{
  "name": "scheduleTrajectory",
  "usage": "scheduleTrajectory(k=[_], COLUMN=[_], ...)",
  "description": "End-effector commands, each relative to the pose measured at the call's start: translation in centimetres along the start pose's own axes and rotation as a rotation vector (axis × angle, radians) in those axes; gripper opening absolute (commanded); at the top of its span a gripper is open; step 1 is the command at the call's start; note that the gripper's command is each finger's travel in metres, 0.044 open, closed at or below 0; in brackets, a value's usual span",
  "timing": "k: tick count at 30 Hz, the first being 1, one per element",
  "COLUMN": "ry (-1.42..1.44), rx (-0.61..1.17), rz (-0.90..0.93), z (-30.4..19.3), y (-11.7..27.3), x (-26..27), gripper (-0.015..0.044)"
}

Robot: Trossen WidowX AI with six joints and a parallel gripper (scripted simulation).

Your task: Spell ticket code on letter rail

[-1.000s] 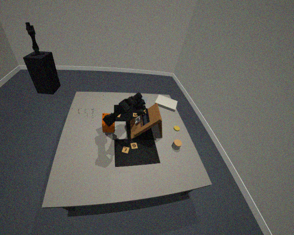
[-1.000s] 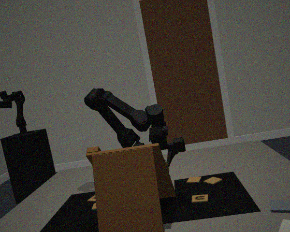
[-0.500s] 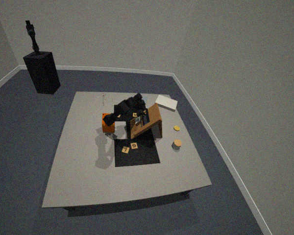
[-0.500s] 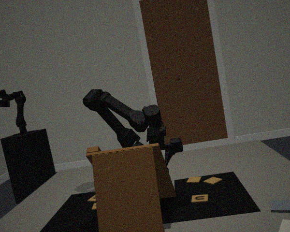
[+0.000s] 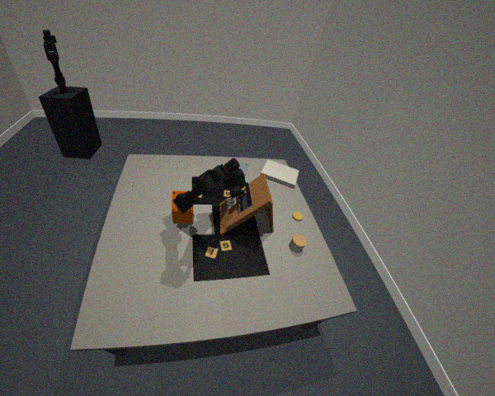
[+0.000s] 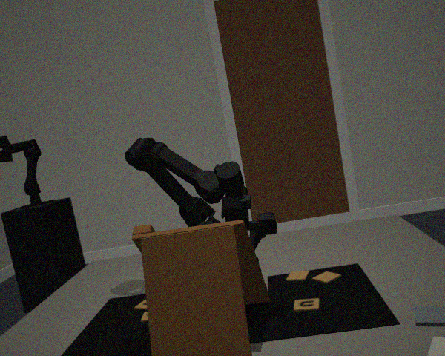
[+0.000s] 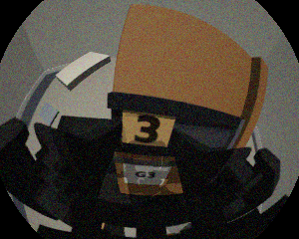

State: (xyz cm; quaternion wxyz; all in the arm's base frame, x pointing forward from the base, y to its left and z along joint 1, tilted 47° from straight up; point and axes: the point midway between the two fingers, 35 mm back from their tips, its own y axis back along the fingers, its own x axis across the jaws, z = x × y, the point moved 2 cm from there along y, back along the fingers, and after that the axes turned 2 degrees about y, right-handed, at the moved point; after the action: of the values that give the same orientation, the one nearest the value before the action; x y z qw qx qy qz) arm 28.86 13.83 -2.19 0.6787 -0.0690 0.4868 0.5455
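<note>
My gripper is shut on the tile marked 3, at the sloped wooden board. The tile is upright to the wrist view, its top edge against the dark upper lip of the rail near the lip's left end. Whether it sits in the channel is unclear. No other tile shows in the visible part of the rail. The ticket below reads G3. A G tile lies on the black mat beside another tile. The fingers are hidden behind the board in the exterior view.
A U tile and two more tiles lie on the mat's other side. An orange block, a white box, a yellow disc and a tan cylinder stand around the board.
</note>
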Motion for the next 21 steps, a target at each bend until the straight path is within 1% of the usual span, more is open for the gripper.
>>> scheduleTrajectory(k=[1, 21], ry=[0.007, 0.007], rx=[0.001, 0.001], rz=[0.003, 0.003], z=[-0.2, -0.2], y=[0.1, 0.0], x=[-0.3, -1.4], gripper=[0.0000, 0.0000])
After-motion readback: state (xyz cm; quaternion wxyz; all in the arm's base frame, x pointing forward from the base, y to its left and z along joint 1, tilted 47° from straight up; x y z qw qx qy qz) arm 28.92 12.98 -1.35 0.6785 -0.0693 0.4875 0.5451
